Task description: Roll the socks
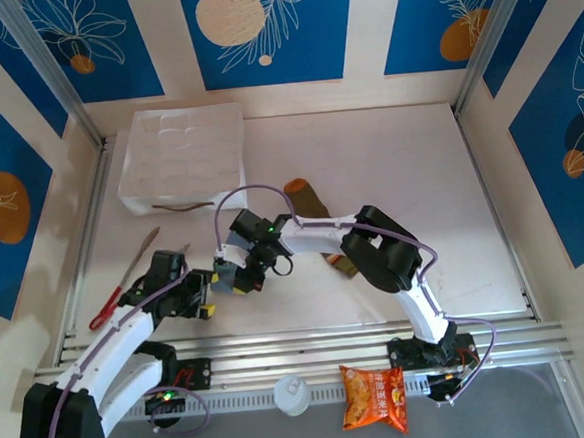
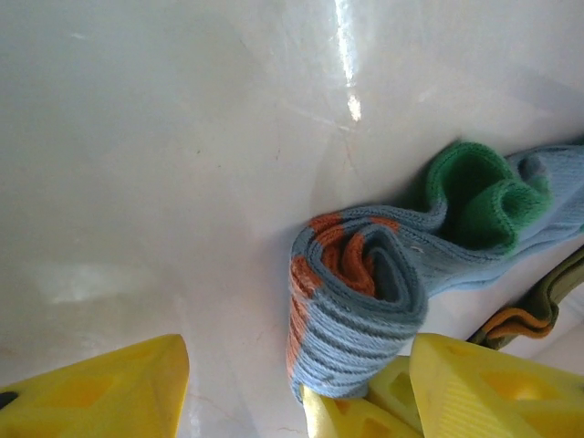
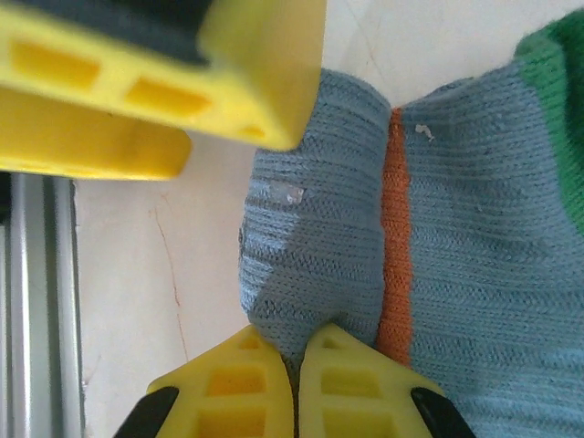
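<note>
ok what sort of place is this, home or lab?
Most likely a lab robot cell, not a home: aluminium rails frame the white table, printed blue leaf panels wall it in, and the left arm and right arm are bolted at its near edge, a grey-blue sock between them.

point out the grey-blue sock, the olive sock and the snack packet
grey-blue sock (image 2: pixel 360 283), left wrist view, its rolled end
olive sock (image 1: pixel 310 196), top external view, upper end
snack packet (image 1: pixel 375 397), top external view, its middle
</note>
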